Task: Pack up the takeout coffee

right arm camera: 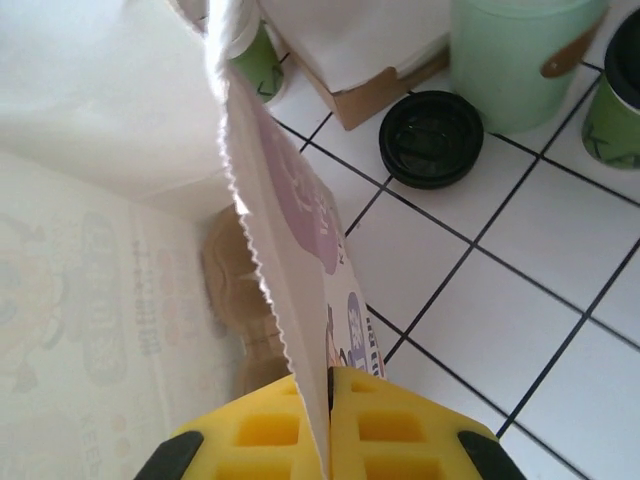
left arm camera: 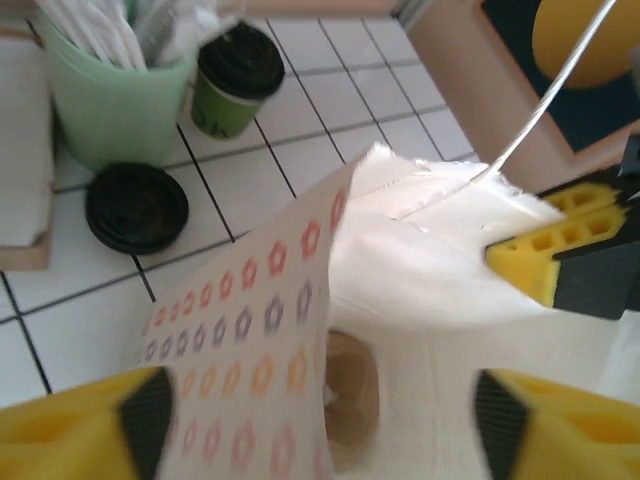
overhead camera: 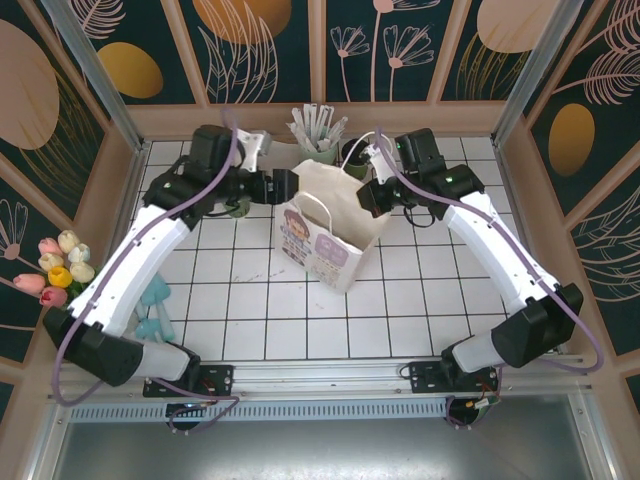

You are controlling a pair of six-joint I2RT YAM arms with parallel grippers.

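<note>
The takeout coffee [left arm camera: 235, 85], a green cup under a black lid, stands on the tiles behind the white paper bag [overhead camera: 325, 225], beside a loose black lid [left arm camera: 137, 207]. It also shows as the lidded cup [overhead camera: 352, 152] and at the frame's edge as the green cup [right arm camera: 615, 110]. My left gripper [left arm camera: 320, 425] is open, its yellow fingers [left arm camera: 80, 425] straddling the bag's flower-printed wall [left arm camera: 250, 330]. My right gripper [right arm camera: 329, 420] is shut on the bag's serrated top edge [right arm camera: 255, 250]. A brown object [right arm camera: 235, 280] lies inside the bag.
A mint green holder [left arm camera: 110, 100] of white sticks stands behind the bag, next to a brown napkin box [right arm camera: 370, 85]. The loose lid [right arm camera: 432, 138] lies in front of them. Fake tulips [overhead camera: 55, 270] and teal items [overhead camera: 155, 305] sit at the left. Wooden walls enclose the tiles.
</note>
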